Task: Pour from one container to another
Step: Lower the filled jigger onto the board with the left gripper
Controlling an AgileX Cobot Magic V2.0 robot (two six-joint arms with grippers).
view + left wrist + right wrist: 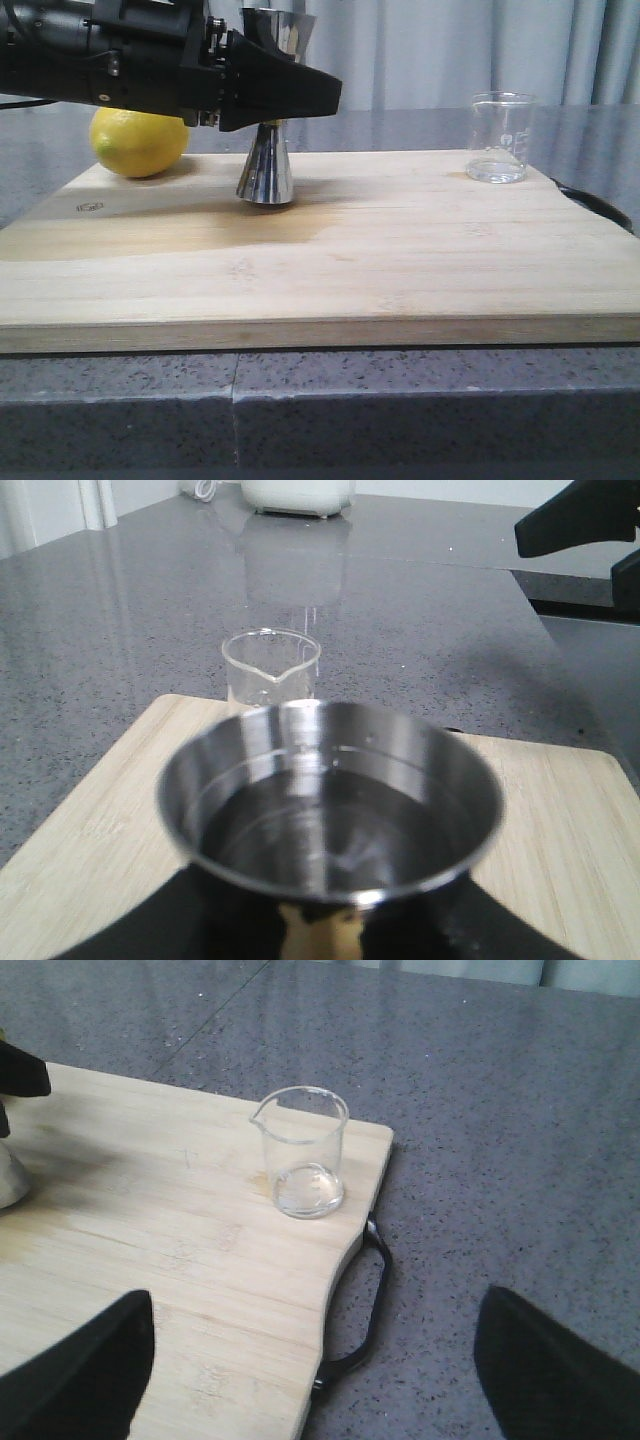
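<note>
Right now my left gripper (268, 100) has its jaws at the narrow waist of the steel jigger (266, 170), and from the front they look closed around it, one dark finger (290, 88) crossing in front of the stem; I take this as a steadying hold, so the tall, top-heavy cup does not tip while it is filled. The jigger is held upright over the wooden board (320, 290), its base close to the wood, and my left wrist camera looks at a low slant into its open upper cup (330, 800), whose inside seems dark and glossy, though I cannot tell whether liquid is in it. Just beside the jigger, toward the board's back left corner, sits a lemon (140, 142). My right gripper (310, 1370) is spread wide and holds nothing, hanging above the board's right edge near its black handle (362, 1310). The glass beaker (303, 1150) stands upright and untouched at the far right corner, well apart from the jigger, spout turned inward. My guess is that the right arm must take it next.
</note>
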